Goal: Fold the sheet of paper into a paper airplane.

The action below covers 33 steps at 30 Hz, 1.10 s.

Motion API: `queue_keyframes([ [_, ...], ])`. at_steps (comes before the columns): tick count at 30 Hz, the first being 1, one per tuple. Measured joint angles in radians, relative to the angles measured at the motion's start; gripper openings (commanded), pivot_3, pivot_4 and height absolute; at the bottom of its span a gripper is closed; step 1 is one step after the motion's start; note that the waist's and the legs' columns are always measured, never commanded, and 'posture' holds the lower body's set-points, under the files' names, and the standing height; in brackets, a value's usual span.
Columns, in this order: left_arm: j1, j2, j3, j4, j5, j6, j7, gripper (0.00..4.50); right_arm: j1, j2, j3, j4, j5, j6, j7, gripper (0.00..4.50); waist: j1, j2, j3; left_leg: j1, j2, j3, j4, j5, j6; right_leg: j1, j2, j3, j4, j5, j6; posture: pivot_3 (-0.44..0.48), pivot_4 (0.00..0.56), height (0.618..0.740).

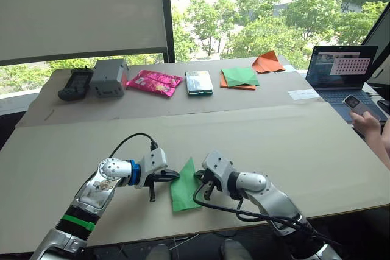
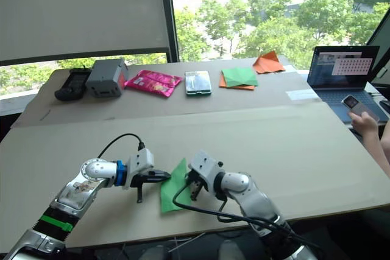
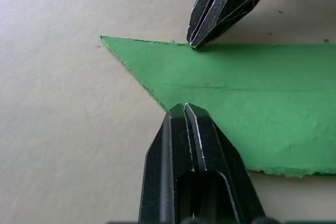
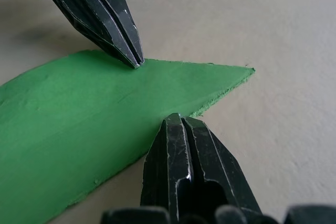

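Observation:
The sheet of paper [image 1: 184,190] is bright green and lies flat near the table's front edge. It is folded into a long narrow shape with a pointed far end and one crease along its length [image 3: 236,90]. My left gripper [image 1: 175,176] comes in from the left, shut, its tip resting on the paper's left edge near the point. My right gripper [image 1: 198,177] comes in from the right, also shut, its tip touching the opposite edge. In the left wrist view the left gripper [image 3: 184,109] and the right gripper [image 3: 192,43] face each other across the paper.
At the table's back lie a black device [image 1: 75,83], a grey box [image 1: 108,77], a pink packet [image 1: 153,82], a small flat pack [image 1: 199,82], a bright green square on orange paper [image 1: 239,76] and an orange folded shape [image 1: 268,62]. At the right are a laptop [image 1: 341,68] and a person's hand holding a phone [image 1: 362,120].

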Motion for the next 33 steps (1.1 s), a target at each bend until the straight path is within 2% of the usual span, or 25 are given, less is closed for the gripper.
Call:
queue_keyframes([
  [17, -0.016, -0.003, -0.005, 0.011, 0.002, -0.010, -0.001, 0.04, -0.013, 0.029, -0.047, 0.062, 0.039, -0.111, 0.041, 0.00, 0.002, 0.000, 0.007, -0.001, 0.000, 0.000, 0.000, 0.000, 0.000, -0.001, 0.000, 0.000, -0.001, 0.000, 0.000, 0.000, 0.150, 0.732],
  [33, -0.011, -0.002, -0.006, 0.009, 0.002, -0.019, 0.004, 0.04, 0.026, -0.021, -0.034, 0.022, 0.042, -0.096, 0.082, 0.00, 0.003, 0.000, 0.006, -0.001, 0.000, 0.000, 0.000, 0.000, 0.000, 0.000, 0.000, 0.000, -0.003, 0.000, 0.000, 0.000, 0.150, 0.732],
])
